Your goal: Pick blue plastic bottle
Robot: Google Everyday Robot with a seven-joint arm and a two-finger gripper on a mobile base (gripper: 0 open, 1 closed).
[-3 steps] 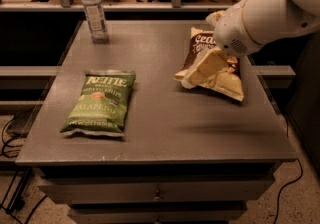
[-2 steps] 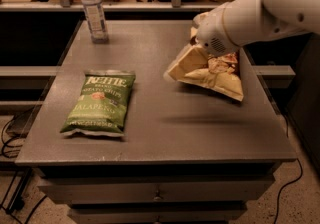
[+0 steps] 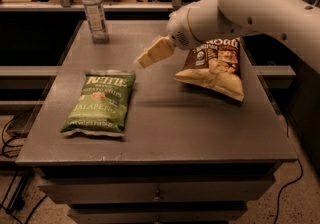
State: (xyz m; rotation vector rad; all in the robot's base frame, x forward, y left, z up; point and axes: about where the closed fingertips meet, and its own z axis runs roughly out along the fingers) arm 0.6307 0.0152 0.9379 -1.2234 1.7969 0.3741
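The blue plastic bottle (image 3: 94, 10) stands upright at the far left corner of the grey table (image 3: 165, 123). It is slim and clear with a white cap and a pale label. My gripper (image 3: 150, 54) hangs above the middle of the table's far half, pointing left toward the bottle. It is well to the right of the bottle and a little nearer to me, and it holds nothing. The white arm (image 3: 250, 3) reaches in from the upper right.
A green Kettle jalapeño chip bag (image 3: 100, 102) lies flat on the left of the table. A brown chip bag (image 3: 215, 65) lies on the right, partly under the arm. A rail and shelving run behind the table. Drawers sit below the front edge.
The arm has swung left across the table, carrying the gripper off the brown bag and toward the bottle. The bottle and both bags have not moved.
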